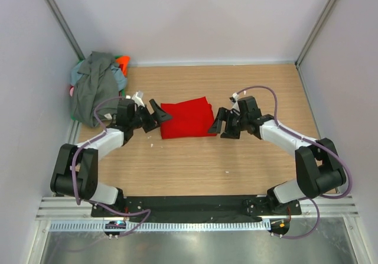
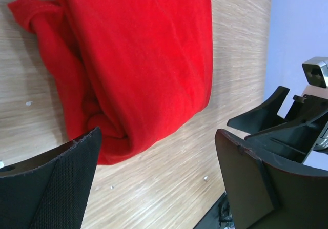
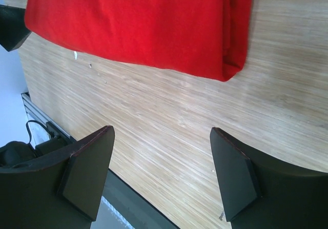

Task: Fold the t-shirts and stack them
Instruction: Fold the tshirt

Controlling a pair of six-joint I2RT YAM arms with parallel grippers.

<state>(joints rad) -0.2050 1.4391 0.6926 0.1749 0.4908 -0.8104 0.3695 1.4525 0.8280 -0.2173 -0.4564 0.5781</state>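
Note:
A folded bright red t-shirt (image 1: 187, 119) lies flat in the middle of the wooden table. My left gripper (image 1: 158, 115) is open and empty at its left edge; the left wrist view shows the shirt's (image 2: 138, 60) rolled edge just ahead of the fingertips (image 2: 77, 157). My right gripper (image 1: 222, 125) is open and empty at the shirt's right edge; the right wrist view shows the shirt (image 3: 143, 24) ahead of the spread jaws, apart from them. A heap of other t-shirts (image 1: 94, 87), dark grey on top with orange, light blue, green and pink showing, sits at the back left corner.
White walls close in the table (image 1: 254, 93) on the back and both sides. The black base rail (image 1: 195, 205) and a metal strip run along the near edge. Small white specks (image 2: 205, 178) lie on the wood.

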